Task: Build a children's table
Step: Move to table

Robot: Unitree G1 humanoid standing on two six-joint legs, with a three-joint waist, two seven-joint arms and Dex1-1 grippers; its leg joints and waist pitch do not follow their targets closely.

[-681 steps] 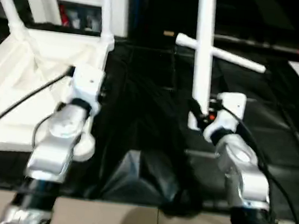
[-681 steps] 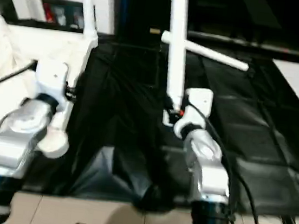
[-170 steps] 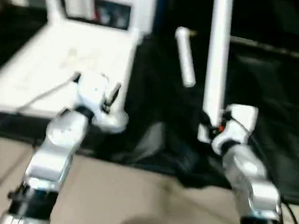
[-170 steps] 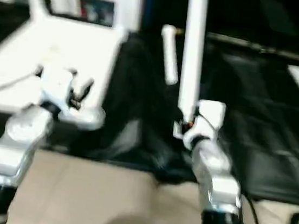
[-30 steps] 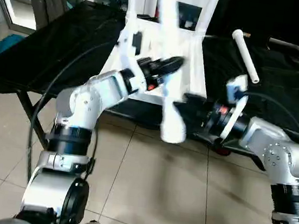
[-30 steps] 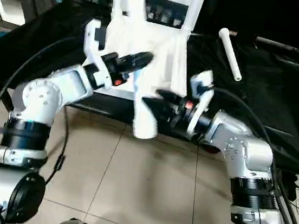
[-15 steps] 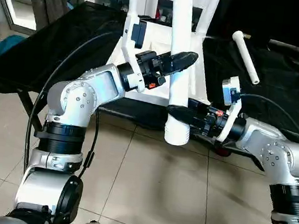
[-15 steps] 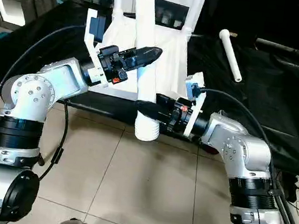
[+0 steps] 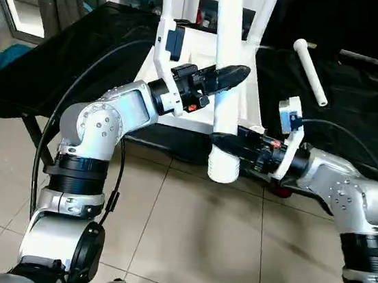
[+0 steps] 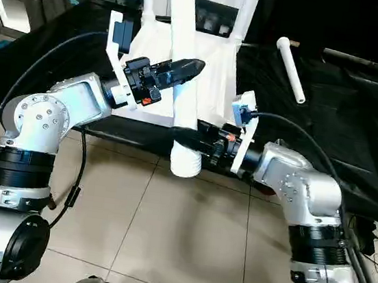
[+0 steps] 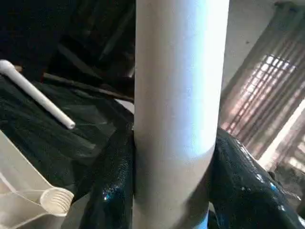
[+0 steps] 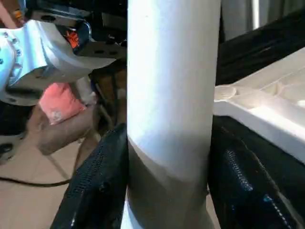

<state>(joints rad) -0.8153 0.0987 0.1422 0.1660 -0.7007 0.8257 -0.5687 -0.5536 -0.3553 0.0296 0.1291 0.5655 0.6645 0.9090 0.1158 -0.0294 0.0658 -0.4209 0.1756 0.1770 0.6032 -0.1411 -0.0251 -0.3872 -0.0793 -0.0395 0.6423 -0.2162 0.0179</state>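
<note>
The step in hand looks like a handover or two-handed re-grip of one long white tapered plastic leg [image 9: 225,84], held upright in front of the robot over the tiled floor [image 9: 182,251]. To do it well, I would keep the leg vertical while both grips share it, settle one firm hold before the other lets go, and only then carry the leg towards an open corner socket. Any twist between the two grips could tip it.

Nearest, the right gripper [image 9: 222,143] reaches in from the right and has its two black fingers on either side of the leg close to its wide open lower end; its wrist view shows a finger [image 12: 97,186] close against each side of the tube. A little farther and higher, the left gripper [image 9: 230,73] comes from the left and pinches the same leg between its fingers, which press against the tube in its wrist view.

Beyond the leg lies the white rectangular plastic tabletop [image 9: 203,53], underside up on the black-draped bench [image 9: 83,46], with other legs already standing in its sockets. Far right, another white leg [image 9: 311,71] lies loose on the black cloth, well apart from both grippers.
</note>
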